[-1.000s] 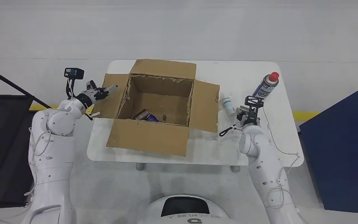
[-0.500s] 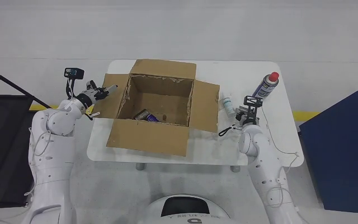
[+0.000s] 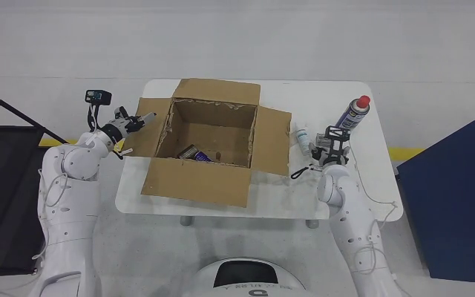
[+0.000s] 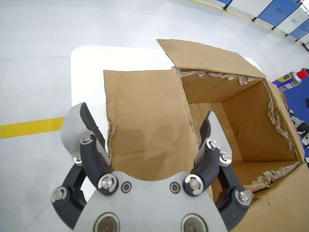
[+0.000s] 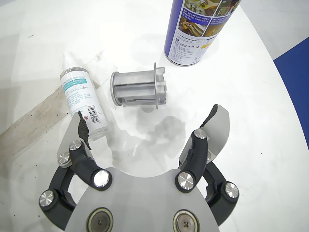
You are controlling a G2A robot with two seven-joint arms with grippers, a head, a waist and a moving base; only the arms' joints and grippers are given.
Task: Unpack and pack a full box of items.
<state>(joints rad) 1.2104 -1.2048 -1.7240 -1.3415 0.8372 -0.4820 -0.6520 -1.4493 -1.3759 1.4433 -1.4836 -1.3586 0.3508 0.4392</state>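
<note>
An open cardboard box (image 3: pixel 215 137) stands in the middle of the white table (image 3: pixel 282 193), its flaps folded out. A purple can (image 3: pixel 194 154) lies inside. My left gripper (image 3: pixel 148 117) hovers open at the box's left flap (image 4: pixel 144 121), and in the left wrist view the gripper (image 4: pixel 146 112) holds nothing. My right gripper (image 5: pixel 147 114) is open just above the table to the right of the box. Ahead of it lie a grey metal part (image 5: pixel 138 89) and a white bottle (image 5: pixel 80 95) on its side. A blue spray can (image 5: pixel 200 18) stands upright beyond them.
The spray can (image 3: pixel 352 113) with its red cap stands near the table's far right corner, and the white bottle (image 3: pixel 301 138) lies close to the box's right flap. The table's right edge runs just beyond the can. A strip of old tape residue (image 5: pixel 29 119) marks the tabletop.
My right wrist has shifted slightly towards the spray can. The left arm and the box have not moved.
</note>
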